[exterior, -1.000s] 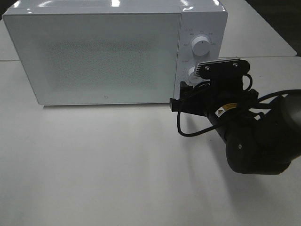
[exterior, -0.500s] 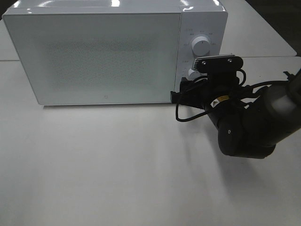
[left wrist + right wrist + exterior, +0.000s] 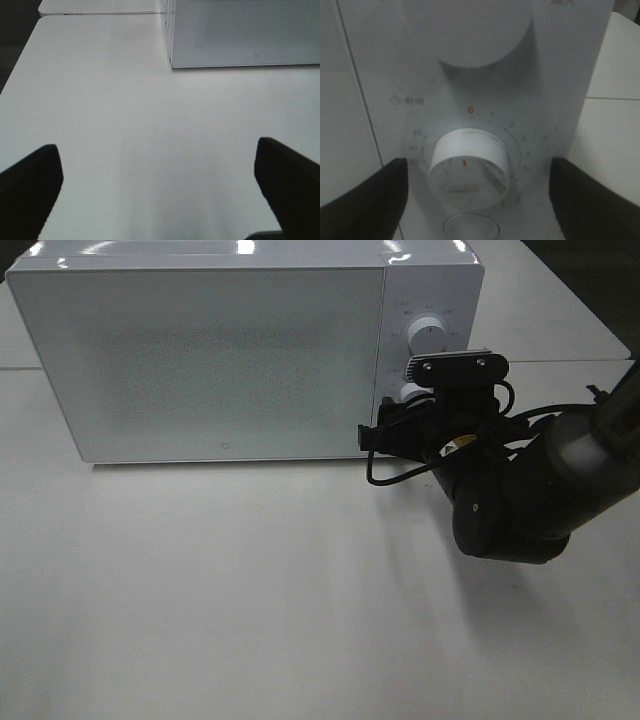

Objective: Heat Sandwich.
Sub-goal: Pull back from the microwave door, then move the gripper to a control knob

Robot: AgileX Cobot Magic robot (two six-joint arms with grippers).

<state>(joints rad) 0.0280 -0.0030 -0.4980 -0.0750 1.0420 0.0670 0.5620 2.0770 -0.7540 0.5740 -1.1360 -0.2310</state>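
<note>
Only the right wrist view shows the right gripper (image 3: 477, 167) released, straddling the boxy white microwave (image 3: 220, 350)'s round white lower dial (image 3: 469, 164); the left gripper (image 3: 160, 175) gapes near its corner.

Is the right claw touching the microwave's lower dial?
Apart. The right wrist view shows the right gripper with fingers either side of the lower dial, white panel showing in both gaps.

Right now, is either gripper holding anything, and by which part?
Nothing is held. The right gripper, jaws open, flanks the lower knob of the microwave with a gap on each side; the left gripper hangs open over the table.
</note>
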